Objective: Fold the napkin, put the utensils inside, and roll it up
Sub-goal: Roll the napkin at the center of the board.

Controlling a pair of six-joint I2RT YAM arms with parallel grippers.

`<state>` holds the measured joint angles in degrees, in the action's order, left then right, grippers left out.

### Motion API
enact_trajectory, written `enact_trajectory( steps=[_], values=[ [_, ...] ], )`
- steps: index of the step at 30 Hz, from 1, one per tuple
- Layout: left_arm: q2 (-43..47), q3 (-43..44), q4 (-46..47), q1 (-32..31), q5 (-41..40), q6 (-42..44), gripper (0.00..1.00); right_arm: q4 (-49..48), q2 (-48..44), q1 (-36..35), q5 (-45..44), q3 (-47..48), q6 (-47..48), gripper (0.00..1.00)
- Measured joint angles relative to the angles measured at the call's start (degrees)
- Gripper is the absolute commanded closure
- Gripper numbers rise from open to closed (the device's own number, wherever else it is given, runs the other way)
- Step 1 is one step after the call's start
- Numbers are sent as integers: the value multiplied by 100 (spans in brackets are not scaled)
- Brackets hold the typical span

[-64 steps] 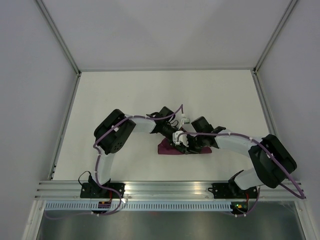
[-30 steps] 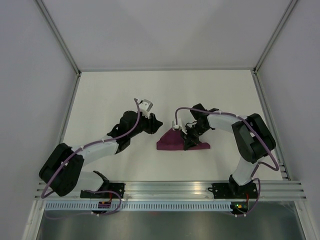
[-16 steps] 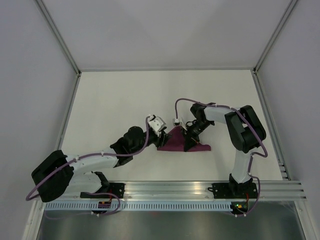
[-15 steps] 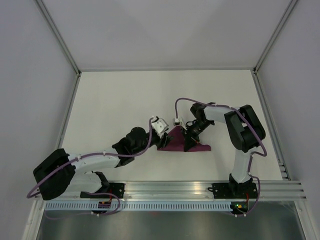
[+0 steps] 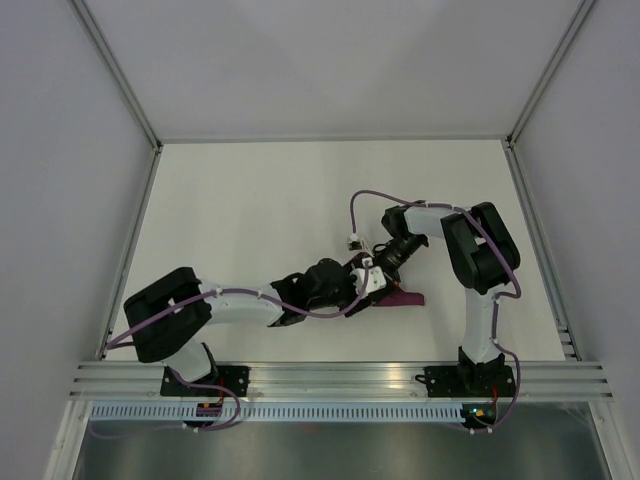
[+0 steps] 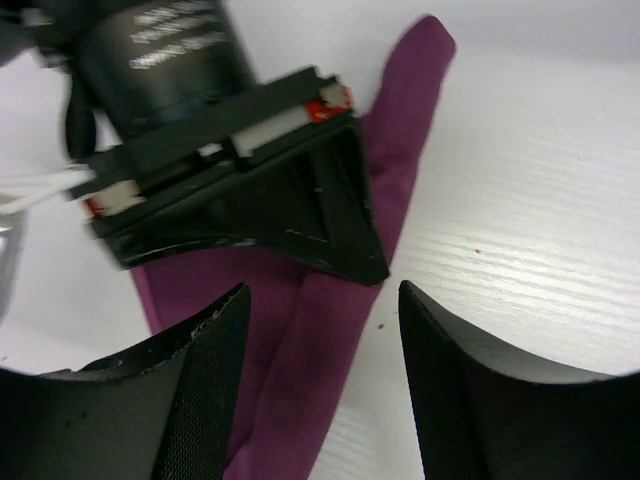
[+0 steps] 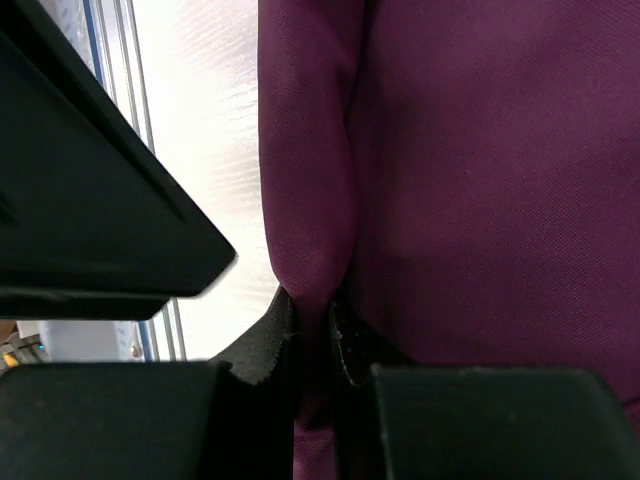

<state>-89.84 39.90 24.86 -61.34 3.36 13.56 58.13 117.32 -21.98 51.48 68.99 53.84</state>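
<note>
Right gripper (image 7: 312, 330) pinches the napkin (image 7: 450, 180); left gripper (image 6: 322, 300) gapes, apparently just above

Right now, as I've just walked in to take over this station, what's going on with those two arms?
Both arms meet over a folded purple napkin on the white table. The right gripper is shut on a raised fold of the cloth. The left gripper is open, its fingers hovering above the napkin right beside the right one and gripping nothing. No utensils show in any view.
</note>
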Motion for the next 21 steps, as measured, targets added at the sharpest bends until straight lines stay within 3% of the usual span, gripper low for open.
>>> enact_trajectory(
  steps=[12, 21],
  values=[
    [-968, 103, 59, -417, -310, 710, 30, 557, 363, 149, 13, 286, 42, 98],
    [-1217, 192, 450, -632, -756, 1117, 32, 754, 514, 179, 2, 420, 55, 98]
  ],
)
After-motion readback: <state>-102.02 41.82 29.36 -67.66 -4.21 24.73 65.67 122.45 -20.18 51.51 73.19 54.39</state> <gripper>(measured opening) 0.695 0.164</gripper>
